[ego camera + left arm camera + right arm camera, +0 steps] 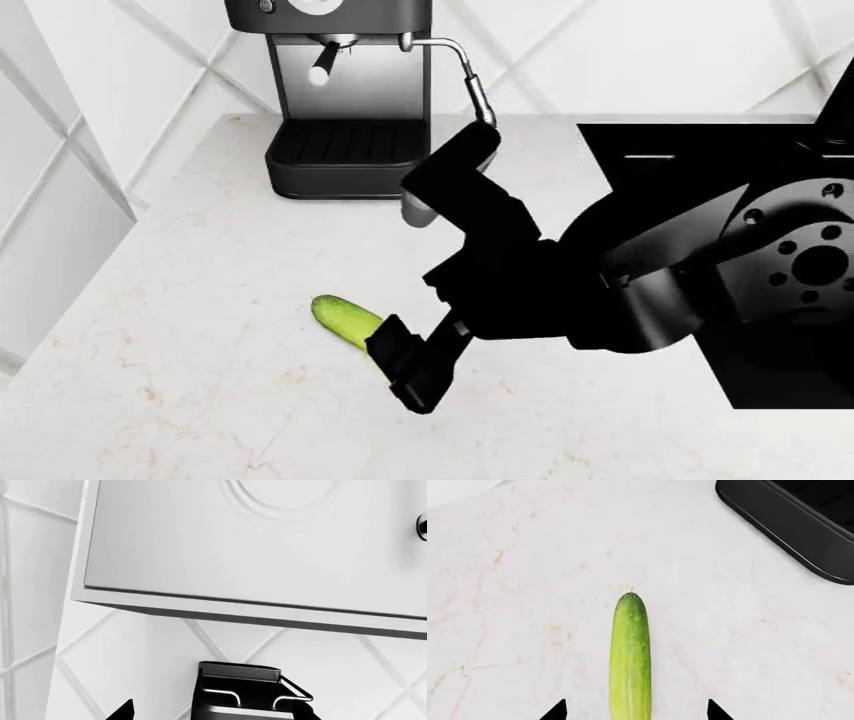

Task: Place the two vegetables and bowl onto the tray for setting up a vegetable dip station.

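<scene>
Green cucumber (630, 655) between spread fingers (555, 711)

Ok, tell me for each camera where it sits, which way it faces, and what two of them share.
Head view: high on the robot, facing down over the marble counter, coffee machine and right arm.
Left wrist view: by the left gripper, facing a white cabinet and tiled wall; only fingertips show.
Right wrist view: above the right gripper, facing down along the cucumber between its open fingertips.
Shared: the head and right wrist views both show the cucumber.

The right arm (534, 270) is matte black, blocky-linked, its round grey-black joint housing (801, 265) ringed with small bolt holes.
</scene>
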Controlling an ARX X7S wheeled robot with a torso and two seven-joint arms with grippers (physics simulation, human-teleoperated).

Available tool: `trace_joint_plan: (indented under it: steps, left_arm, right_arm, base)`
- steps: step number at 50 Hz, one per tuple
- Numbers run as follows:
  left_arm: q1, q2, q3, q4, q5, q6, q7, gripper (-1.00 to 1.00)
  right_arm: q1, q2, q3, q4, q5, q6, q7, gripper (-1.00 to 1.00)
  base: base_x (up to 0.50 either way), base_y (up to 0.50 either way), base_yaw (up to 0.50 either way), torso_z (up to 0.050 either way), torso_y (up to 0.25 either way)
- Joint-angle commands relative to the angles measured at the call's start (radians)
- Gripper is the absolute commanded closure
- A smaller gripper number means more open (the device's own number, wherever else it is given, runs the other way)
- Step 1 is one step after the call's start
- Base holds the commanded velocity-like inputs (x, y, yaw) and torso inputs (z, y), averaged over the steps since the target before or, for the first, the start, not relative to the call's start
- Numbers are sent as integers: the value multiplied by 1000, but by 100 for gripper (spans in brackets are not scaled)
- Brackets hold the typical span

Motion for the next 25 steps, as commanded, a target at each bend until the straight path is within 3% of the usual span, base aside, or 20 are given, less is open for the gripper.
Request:
trace_joint_plan:
  steps: [1, 25]
  left_arm:
    - [-2, -1, 2, -1, -1, 0, -1, -100]
    - [-5, -2, 5, 0, 0, 3, 1, -100]
  right_arm:
    - [-12, -20, -18, 7, -23, 1, -15, -100]
    - [-38, -62, -60, 35, -107, -4, -56, -100]
  base:
    - [0, 0, 0, 0, 0]
    - [0, 0, 0, 0, 0]
